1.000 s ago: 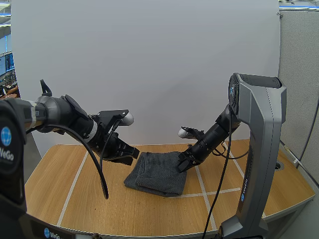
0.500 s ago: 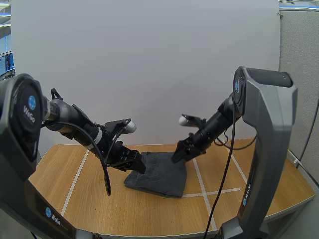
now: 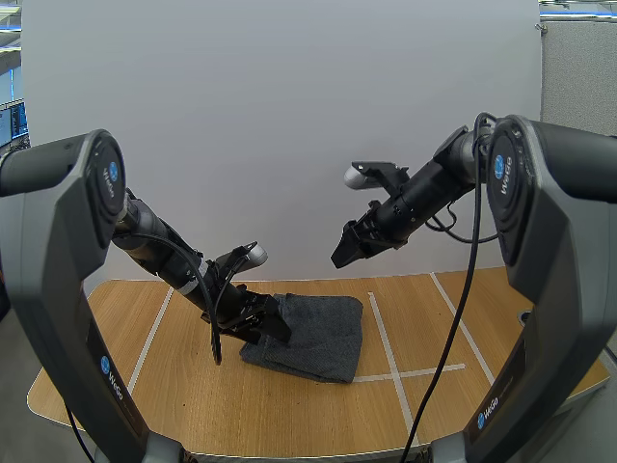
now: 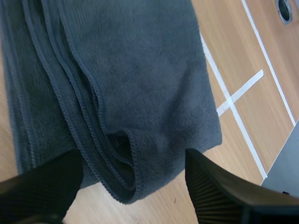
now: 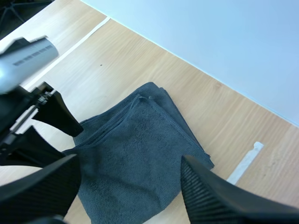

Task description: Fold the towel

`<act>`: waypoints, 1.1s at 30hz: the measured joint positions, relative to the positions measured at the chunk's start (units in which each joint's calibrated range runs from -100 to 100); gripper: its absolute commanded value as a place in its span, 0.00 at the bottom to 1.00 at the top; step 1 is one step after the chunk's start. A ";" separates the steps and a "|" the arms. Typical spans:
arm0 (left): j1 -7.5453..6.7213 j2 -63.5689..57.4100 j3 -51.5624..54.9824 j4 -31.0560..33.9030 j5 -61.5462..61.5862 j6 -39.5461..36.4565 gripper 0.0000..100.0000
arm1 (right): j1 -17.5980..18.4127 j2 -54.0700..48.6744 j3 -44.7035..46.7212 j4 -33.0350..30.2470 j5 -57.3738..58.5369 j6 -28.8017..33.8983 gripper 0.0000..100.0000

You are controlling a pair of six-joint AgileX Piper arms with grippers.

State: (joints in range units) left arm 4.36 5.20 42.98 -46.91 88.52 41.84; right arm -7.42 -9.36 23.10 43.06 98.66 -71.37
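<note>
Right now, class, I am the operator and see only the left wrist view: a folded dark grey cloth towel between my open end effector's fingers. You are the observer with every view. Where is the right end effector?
Observer: The right end effector hangs high above the light wooden table, clear of the folded dark grey cloth towel.
Operator: Open or shut?
Observer: Open: in the right wrist view its fingers stand apart, with the towel well below.
Operator: Which side of the towel is mine at?
Observer: In the high view the left end effector sits low at the towel's left edge.
</note>
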 measured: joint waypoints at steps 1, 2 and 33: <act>0.00 1.20 -0.43 -0.09 0.39 0.00 1.00 | 0.00 -2.35 0.00 -0.47 0.00 0.47 1.00; 0.00 2.88 -0.77 -0.14 0.36 0.00 1.00 | 0.00 -3.13 0.00 -0.61 0.00 0.47 1.00; 0.00 10.20 -3.45 -4.18 8.92 4.64 0.00 | 0.00 -7.15 0.00 -2.20 0.47 1.20 1.00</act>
State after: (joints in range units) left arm 4.36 15.39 39.53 -51.09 97.44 46.48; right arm -7.42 -16.51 23.10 40.85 99.13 -70.18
